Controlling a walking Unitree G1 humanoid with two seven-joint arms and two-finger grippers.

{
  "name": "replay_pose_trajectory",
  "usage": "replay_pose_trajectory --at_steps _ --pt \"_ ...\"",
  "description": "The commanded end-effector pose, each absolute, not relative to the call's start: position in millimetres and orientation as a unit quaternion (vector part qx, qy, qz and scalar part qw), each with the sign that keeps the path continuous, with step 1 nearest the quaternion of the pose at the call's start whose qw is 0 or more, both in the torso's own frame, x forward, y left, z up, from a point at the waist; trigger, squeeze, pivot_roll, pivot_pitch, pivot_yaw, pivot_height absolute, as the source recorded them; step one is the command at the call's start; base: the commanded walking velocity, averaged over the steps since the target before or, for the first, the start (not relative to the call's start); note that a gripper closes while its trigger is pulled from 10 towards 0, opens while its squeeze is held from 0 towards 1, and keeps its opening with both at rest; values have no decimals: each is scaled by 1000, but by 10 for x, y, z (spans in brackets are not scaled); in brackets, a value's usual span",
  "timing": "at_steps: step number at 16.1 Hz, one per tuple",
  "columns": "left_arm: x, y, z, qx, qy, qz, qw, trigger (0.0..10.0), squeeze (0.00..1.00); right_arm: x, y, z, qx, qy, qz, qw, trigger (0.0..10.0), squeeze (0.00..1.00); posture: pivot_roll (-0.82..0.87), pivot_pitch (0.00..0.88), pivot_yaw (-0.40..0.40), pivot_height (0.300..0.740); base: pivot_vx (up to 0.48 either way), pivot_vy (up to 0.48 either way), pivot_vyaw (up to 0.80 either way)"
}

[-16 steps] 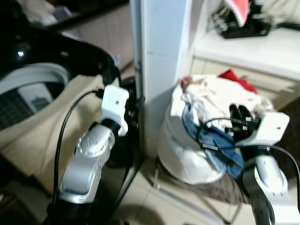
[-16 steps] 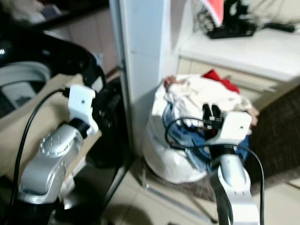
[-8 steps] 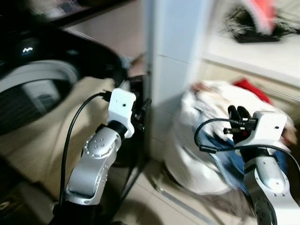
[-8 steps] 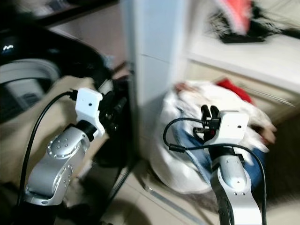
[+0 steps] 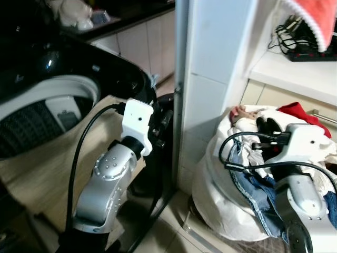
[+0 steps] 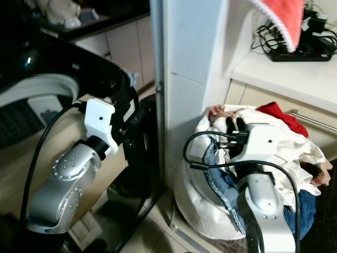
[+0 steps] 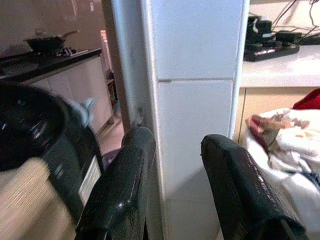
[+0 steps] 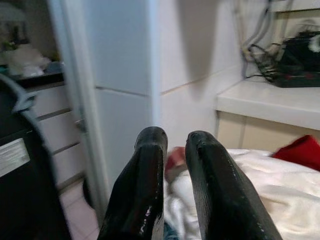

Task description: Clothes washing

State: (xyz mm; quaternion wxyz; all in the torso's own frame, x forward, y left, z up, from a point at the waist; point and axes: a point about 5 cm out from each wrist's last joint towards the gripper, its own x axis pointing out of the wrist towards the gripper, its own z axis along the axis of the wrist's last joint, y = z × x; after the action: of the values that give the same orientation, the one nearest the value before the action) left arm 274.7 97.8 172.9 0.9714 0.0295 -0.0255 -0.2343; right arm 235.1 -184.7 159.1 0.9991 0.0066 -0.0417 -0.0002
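Note:
The washing machine (image 5: 37, 113) stands at the left with its black lid (image 5: 79, 58) up and the drum showing. At the right, a white laundry bag (image 5: 221, 195) is heaped with clothes: a white garment (image 6: 287, 142), a red one (image 5: 297, 112) and blue jeans (image 5: 258, 192). My right gripper (image 5: 266, 125) hovers just over the pile's near side, its fingers (image 8: 150, 165) slightly open with nothing between them. My left gripper (image 5: 164, 122) is raised beside the white pillar (image 5: 210, 79), between machine and bag, open and empty (image 7: 175, 140).
A red cloth (image 5: 308, 23) hangs at the top right above a white shelf (image 5: 295, 71) with a black power strip (image 5: 310, 52) and cables. A dark counter (image 5: 105, 18) runs behind the machine. Tiled floor (image 5: 174, 237) shows below the pillar.
The camera has shifted and the blur has cleared, so the pillar and bag sit further right. Both arms hold much the same pose; the right gripper now stands closer over the clothes.

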Motion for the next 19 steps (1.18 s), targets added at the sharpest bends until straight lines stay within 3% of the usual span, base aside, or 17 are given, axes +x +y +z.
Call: replay_pose_trajectory --at_steps 1,3,4,13,16,19 --pt "2747 976 1729 33 -23 -242 970 10000 0 2355 -1855 1600 -2 -29 4 1000 10000 0 -129 5 21 740 0 0 0" --pt "2764 979 1734 48 -26 -251 966 10000 0 2382 -1957 1535 -43 27 9 999 10000 0 -131 5 20 740 0 0 0" --pt "2781 993 1729 57 -23 -256 965 10000 0 2410 -2040 1510 -66 59 16 996 10000 1000 -132 4 20 740 0 0 0" --pt "2842 995 1710 68 -2 -276 959 10000 0 2800 -2650 1493 -109 137 -16 984 10000 1000 -120 0 16 740 0 0 0" --pt "2840 981 1703 69 0 -277 958 10000 0 2834 -2741 1410 -96 159 -21 982 10000 1000 -121 0 18 740 0 0 0" --pt "2766 910 1726 63 0 -335 940 10000 0 2840 -2910 1306 -118 212 -15 970 10000 1000 -113 0 16 740 0 0 0"
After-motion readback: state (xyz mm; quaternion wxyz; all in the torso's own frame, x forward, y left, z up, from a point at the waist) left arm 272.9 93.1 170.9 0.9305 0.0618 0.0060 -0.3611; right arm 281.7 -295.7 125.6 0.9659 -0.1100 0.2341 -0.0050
